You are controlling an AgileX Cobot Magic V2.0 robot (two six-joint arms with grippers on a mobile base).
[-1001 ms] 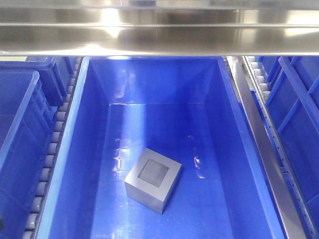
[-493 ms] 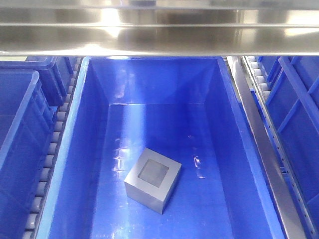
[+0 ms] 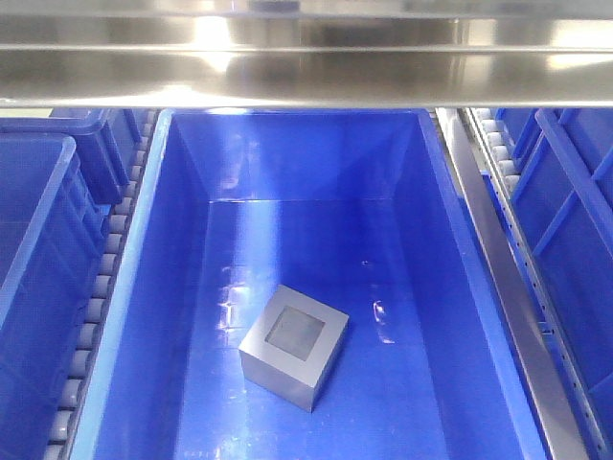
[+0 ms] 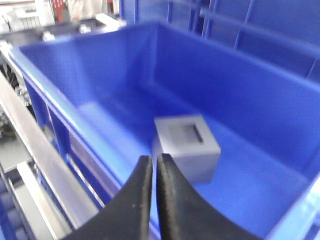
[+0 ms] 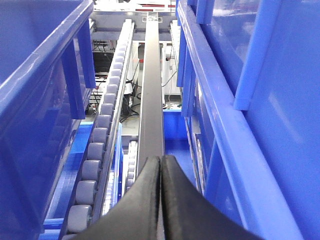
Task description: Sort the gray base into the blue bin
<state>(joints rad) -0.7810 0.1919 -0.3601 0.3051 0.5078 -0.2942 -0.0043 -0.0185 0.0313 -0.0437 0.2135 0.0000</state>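
Nothing has moved since the earlier frames: the gray base (image 3: 293, 346) lies on the floor of the blue bin (image 3: 436, 287), recess up. Left gripper (image 4: 151, 165) hangs outside the near wall, seemingly almost closed and empty. Right gripper (image 5: 161, 162) is closed over a roller track (image 5: 97, 150).

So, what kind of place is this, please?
Probably a warehouse or factory sorting line: blue bin holding a gray base, roller track between crates, and a steel rail overhead.
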